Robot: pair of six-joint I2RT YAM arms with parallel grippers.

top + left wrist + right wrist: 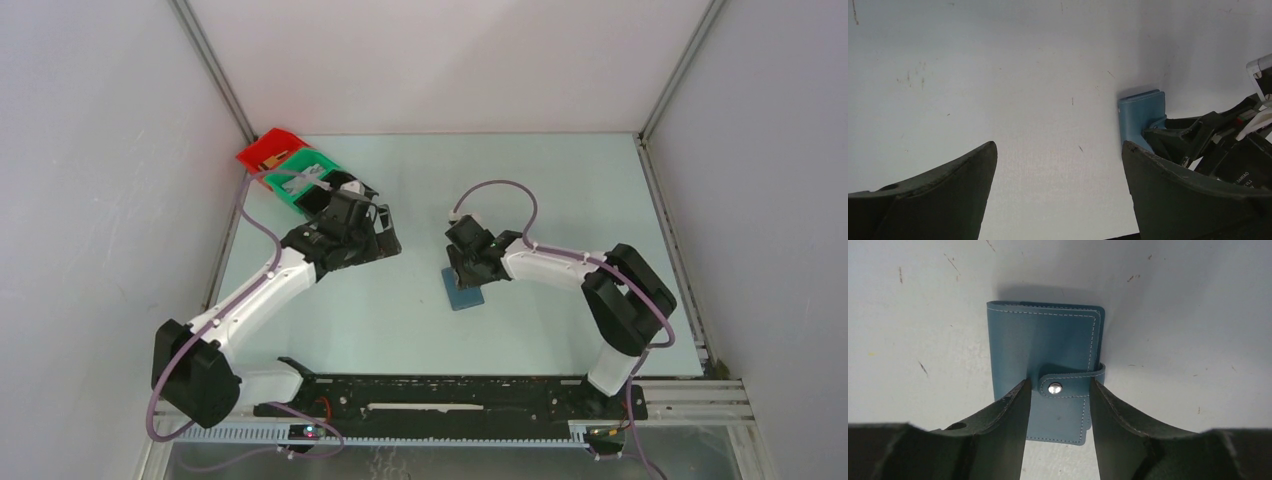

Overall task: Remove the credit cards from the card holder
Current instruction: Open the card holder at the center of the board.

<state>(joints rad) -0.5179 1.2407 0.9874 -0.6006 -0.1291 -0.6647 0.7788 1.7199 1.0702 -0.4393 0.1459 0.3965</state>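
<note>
1. Your card holder (1043, 340) lies flat on the bench (500, 180), about mid-bench and a little towards the arms' side. It is well apart from the red bin (265, 150) and the green bin (300, 172) in the far left corner.
2. The holder is folded closed. Its tab (1073, 380) wraps round from one edge onto the top cover, and a metal snap stud (1054, 388) sits at the tab's end.
3. Your right claw (1059, 385) is directly over the holder, pointing down at it. Its jaws stand apart, with one finger on each side of the snap tab, and both fingertips overlap the cover.
4. You cannot tell from the right wrist view whether those fingertips touch the cover or the tab. The holder rests on the bench and is not lifted.
5. From above, the right claw hides the far part of the holder. Only the near edge and a corner show below it.
6. Your left claw (1059, 145) is spread wide with nothing between the fingers except bare bench.
7. The left claw sits left of centre, close to the bins and well apart from the holder. It faces across the bench, so its wrist view shows the holder at the right, with the right claw's dark fingers on it.
</note>
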